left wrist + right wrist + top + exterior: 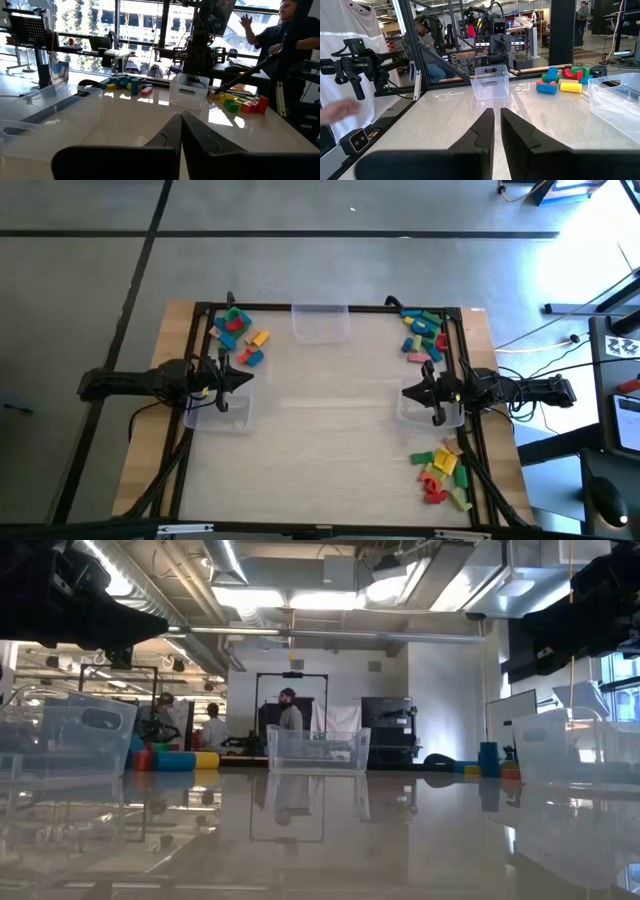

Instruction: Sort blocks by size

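Above side bins, both fingers (181, 131) (497, 127) nearly closed, empty; blocks (236, 336) in three piles.

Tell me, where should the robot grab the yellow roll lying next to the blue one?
Probably around its middle, coming straight down from above: the yellow roll lies on its side at the pile's edge, so the left gripper could close across its round sides.
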